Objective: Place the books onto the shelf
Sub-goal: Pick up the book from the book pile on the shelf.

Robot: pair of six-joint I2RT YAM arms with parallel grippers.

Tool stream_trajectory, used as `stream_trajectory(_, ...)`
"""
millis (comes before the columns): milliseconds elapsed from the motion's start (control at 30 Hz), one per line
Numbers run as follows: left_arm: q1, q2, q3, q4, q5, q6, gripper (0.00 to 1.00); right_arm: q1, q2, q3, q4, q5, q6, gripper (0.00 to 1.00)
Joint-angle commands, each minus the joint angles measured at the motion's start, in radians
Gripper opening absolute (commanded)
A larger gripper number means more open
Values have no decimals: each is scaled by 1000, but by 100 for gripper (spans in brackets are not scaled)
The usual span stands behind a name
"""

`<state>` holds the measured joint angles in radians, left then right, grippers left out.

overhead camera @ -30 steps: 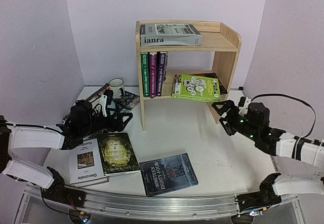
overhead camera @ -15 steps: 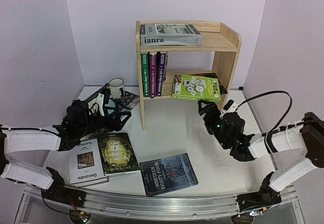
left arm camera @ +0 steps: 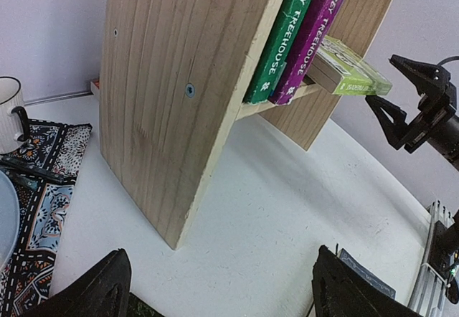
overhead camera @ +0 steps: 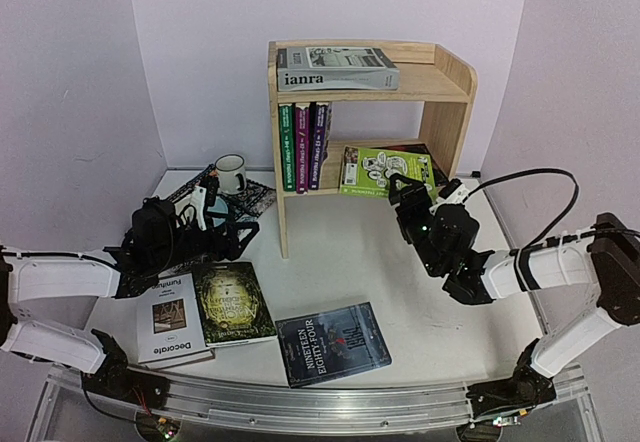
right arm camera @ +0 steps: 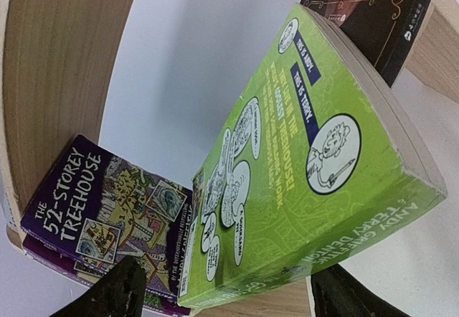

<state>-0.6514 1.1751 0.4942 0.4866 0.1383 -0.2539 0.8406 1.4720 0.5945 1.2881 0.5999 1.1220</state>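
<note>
The pine shelf (overhead camera: 445,112) holds the grey "ianra" book (overhead camera: 335,68) on top, and three upright books (overhead camera: 303,147) on the lower tier. A bright green book (overhead camera: 385,172) lies flat on that tier, its near edge overhanging. My right gripper (overhead camera: 408,198) is open right at that edge, its fingers (right arm camera: 125,288) spread either side of the green book's (right arm camera: 308,173) spine. White "Decorate" (overhead camera: 170,327), a dark green-covered book (overhead camera: 233,304) and "Nineteen Eighty-Four" (overhead camera: 333,342) lie on the table. My left gripper (overhead camera: 232,230) hovers open above the table left of the shelf.
A white mug (overhead camera: 231,172) stands on a patterned mat (overhead camera: 255,197) left of the shelf's side panel (left arm camera: 172,80). A dark book (right arm camera: 373,16) lies behind the green one. The right arm's cable (overhead camera: 540,177) loops over the table's right side.
My right gripper has swung left and up from the table's right side to the green book's edge, and its jaws have narrowed slightly. The left arm has barely moved.
</note>
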Motion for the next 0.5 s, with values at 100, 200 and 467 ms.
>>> stream_trajectory(100, 5, -5, 8, 2, 19, 18, 89, 3, 11, 71, 23, 59, 26, 84)
stream_trajectory(200, 5, -4, 8, 3, 17, 18, 89, -1, 14, 80, -6, 68, 44, 83)
stream_trajectory(467, 4, -9, 1, 3, 17, 15, 89, -44, 33, 93, -38, 29, 108, 71)
